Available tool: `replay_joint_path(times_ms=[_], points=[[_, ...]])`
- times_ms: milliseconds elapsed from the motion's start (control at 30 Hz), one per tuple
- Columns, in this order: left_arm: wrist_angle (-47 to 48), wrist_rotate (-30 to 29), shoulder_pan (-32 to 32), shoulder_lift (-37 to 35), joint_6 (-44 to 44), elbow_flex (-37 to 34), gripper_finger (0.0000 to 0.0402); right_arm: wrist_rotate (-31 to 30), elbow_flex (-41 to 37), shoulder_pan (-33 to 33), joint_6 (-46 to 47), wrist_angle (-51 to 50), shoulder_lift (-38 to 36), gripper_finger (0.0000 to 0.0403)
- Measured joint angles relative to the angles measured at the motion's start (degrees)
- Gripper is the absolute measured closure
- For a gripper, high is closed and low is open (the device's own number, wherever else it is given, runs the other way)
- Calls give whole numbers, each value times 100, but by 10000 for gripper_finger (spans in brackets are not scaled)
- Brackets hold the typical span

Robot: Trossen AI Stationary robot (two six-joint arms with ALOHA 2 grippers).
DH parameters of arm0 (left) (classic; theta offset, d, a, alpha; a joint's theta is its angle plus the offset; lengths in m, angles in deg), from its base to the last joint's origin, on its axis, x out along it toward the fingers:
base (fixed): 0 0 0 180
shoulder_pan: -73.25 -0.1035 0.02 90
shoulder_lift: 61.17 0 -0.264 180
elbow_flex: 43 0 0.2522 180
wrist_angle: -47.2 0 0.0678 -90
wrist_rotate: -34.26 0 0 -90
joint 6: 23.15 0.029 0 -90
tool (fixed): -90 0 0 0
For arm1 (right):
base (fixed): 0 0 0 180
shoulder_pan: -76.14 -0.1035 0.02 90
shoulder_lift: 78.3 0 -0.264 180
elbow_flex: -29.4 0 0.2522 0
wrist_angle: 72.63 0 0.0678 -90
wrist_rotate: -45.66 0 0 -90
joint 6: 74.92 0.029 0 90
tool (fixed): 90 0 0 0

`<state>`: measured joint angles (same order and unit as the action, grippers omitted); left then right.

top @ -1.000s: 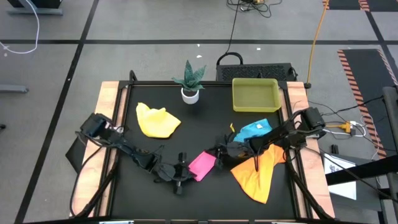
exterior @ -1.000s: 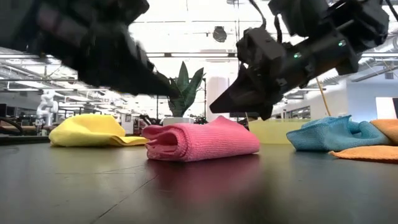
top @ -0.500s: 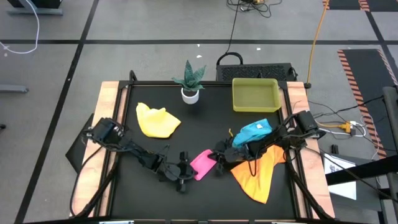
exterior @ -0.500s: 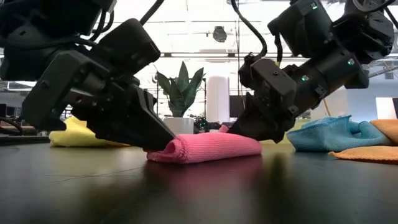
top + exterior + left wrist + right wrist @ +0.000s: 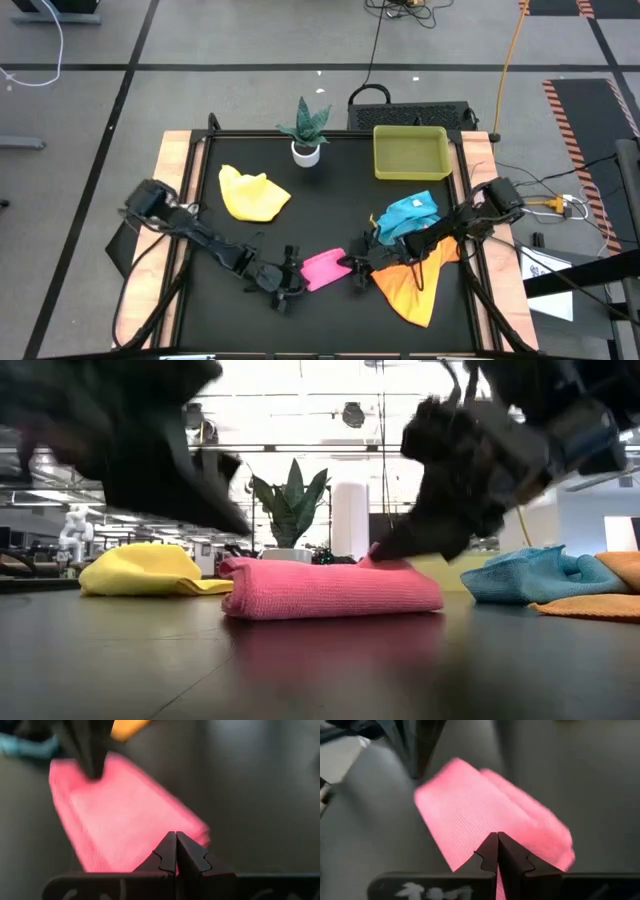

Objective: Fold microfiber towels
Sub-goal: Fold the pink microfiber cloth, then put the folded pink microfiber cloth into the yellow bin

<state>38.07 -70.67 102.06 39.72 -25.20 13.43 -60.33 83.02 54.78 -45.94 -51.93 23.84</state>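
Near front-centre of table (image 5: 200, 170): pink towel (image 5: 322, 269) folded, flanked by left pincer (image 5: 291, 280) and right pincer (image 5: 352, 269), both closed, holding nothing, probably squaring its ends. Yellow towel (image 5: 253, 193) far left, blue towel (image 5: 407, 214) and orange towel (image 5: 413, 282) right, unfolded.

This is a large robot lab or open workshop hall. The table (image 5: 330, 225) stands on a grey floor (image 5: 240, 40) with black tape lines, loose cables (image 5: 375, 45), striped hazard marking (image 5: 590, 130) and bright ceiling lights (image 5: 300, 405).

Potted plant (image 5: 304, 128) beside yellow-green tray (image 5: 409, 152)
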Motion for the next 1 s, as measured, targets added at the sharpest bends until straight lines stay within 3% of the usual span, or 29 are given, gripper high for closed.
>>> replay_joint_path(times_ms=[67, 267, 467, 700, 833, 1000], points=[[-30, 74, 59, -236, 55, 13, 395, 10, 0, -21, -293, 17, -207, 401], [-290, -2, -74, -405, 116, 11, 393, 933, 64, -16, -1308, 208, -502, 370], [-355, 8, -673, -94, -359, 9, 396, 1181, 433, -14, -2025, -147, -143, 291], [-522, 621, -1139, 490, -631, 8, 398, 1210, 990, -14, -3273, -1174, 167, 210], [-560, 649, -1226, 667, -734, 16, 392, 1324, 1041, -12, -3792, -1350, 195, 194], [-569, 649, -1230, 687, -725, 16, 394, 1314, 1045, 30, -4077, -1371, 267, 205]])
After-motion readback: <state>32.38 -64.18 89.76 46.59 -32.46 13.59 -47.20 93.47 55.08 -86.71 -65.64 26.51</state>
